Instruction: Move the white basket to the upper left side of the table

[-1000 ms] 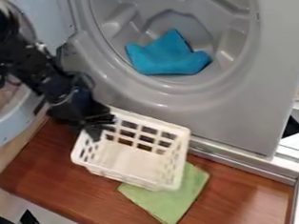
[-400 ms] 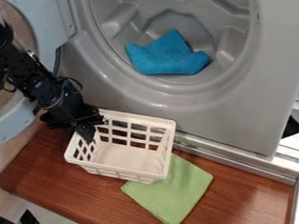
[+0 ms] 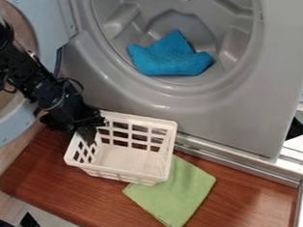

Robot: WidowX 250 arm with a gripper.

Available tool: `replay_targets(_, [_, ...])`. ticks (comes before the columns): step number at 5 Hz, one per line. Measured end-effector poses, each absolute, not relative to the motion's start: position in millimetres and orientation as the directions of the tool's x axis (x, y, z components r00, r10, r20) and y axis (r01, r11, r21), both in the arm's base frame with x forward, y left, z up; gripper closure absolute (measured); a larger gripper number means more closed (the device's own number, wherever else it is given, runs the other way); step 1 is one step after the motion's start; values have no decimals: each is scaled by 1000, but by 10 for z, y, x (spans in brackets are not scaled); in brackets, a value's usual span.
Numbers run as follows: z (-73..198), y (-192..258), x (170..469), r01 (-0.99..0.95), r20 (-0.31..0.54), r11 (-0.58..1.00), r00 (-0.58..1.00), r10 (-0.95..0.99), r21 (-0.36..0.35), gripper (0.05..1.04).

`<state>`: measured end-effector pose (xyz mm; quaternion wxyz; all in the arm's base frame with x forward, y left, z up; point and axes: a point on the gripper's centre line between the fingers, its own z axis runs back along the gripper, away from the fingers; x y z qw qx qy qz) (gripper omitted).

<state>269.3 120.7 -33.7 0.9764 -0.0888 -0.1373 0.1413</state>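
Though upright, basket (image 3: 127,159) apparently against gripper (image 3: 88,131).

The basket (image 3: 125,158) sits on the table (image 3: 62,188) before the washer (image 3: 206,117), overlapping the cloth (image 3: 175,194); another cloth (image 3: 170,58) lies inside the washer.

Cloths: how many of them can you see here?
2: a blue cloth inside the grey drum, and a green cloth on the wooden table, partly covered by the white basket. Others may be hidden.

White basket (image 3: 125,158) beside green cloth (image 3: 172,194)
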Motion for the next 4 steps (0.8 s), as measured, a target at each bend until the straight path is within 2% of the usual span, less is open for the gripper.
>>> replay_targets(2, [-338,1194,2692,-254,238,944,923,302,-213,138])
replay_targets(3, [-341,1152,2700,-238,230,948,931,284,-209,74])
replay_targets(4, [-406,1010,2800,-170,204,967,957,208,-190,81])
